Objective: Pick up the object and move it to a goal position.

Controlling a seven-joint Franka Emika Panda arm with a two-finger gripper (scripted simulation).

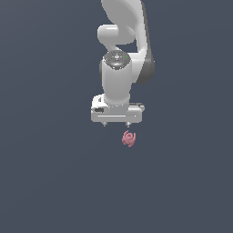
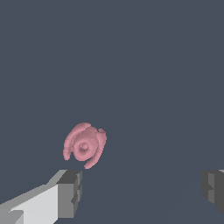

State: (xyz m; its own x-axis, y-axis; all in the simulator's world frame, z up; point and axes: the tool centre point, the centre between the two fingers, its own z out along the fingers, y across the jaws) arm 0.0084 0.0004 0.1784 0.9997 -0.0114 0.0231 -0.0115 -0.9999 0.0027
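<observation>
we see a single white robot arm (image 1: 119, 68) reaching down over a plain, flat dark blue-grey surface (image 1: 50, 182). at its end is a wide white gripper (image 1: 116, 124) with two short dark-tipped fingers (image 2: 70, 192) spread wide apart, holding nothing.

the only other thing in the scene is the object (image 1: 129, 138), a small pinkish-red lump with curled, knobbly lobes wrapped around a rounded centre. it appears to rest on the surface, apart from the gripper and untouched by it.

the relation that matters for the coming move: in the exterior view the object sits just past the gripper's fingertips, toward the viewer, and a little toward the exterior view's right, roughly in line with the finger on that side rather than centred between the two. the wrist view agrees: the object (image 2: 84, 145) lies close to one finger and well away from the other, outside the gap between them. we judge that the gripper must shift over the object to centre it before descending and closing.

the object looks roughly round, with no clear long axis. it is narrower than the open gap.

there are no containers in view, and no goal marker shows.
</observation>
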